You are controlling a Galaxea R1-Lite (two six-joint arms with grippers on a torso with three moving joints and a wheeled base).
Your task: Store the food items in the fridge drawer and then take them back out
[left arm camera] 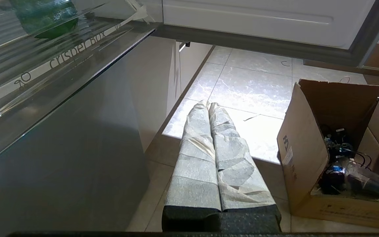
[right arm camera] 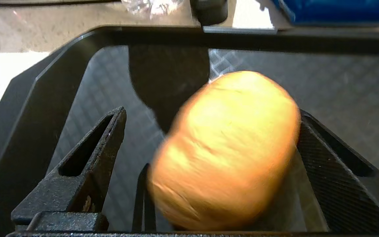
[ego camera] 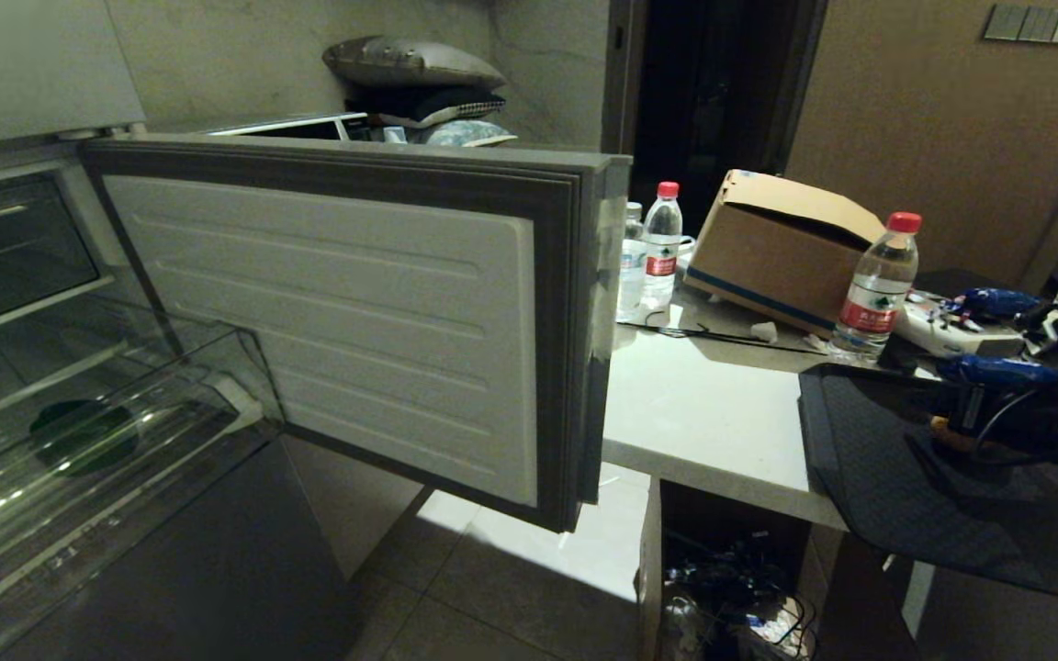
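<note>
The fridge door (ego camera: 327, 321) stands swung open, its white ribbed inner face toward me and the clear bin (ego camera: 152, 413) open. A dark green rounded food item (ego camera: 84, 436) lies in the bin and also shows through the plastic (left arm camera: 46, 16). The tan potato (right arm camera: 225, 151) lies blurred in a black tray (right arm camera: 38, 98) between the spread fingers of my right gripper (right arm camera: 211, 113). It rests against one finger, with a gap to the other. In the head view the potato is mostly hidden behind my right arm (ego camera: 1034, 404). My left gripper (left arm camera: 207, 105) hangs shut and empty above the floor, beside the fridge's lowest panel.
The black tray (ego camera: 869, 459) sits on a white counter (ego camera: 703, 395) right of the fridge door. Red-capped water bottles (ego camera: 662, 243) (ego camera: 878, 289), a cardboard box (ego camera: 782, 248) and cables stand behind it. An open carton of cables (left arm camera: 308, 158) sits on the floor.
</note>
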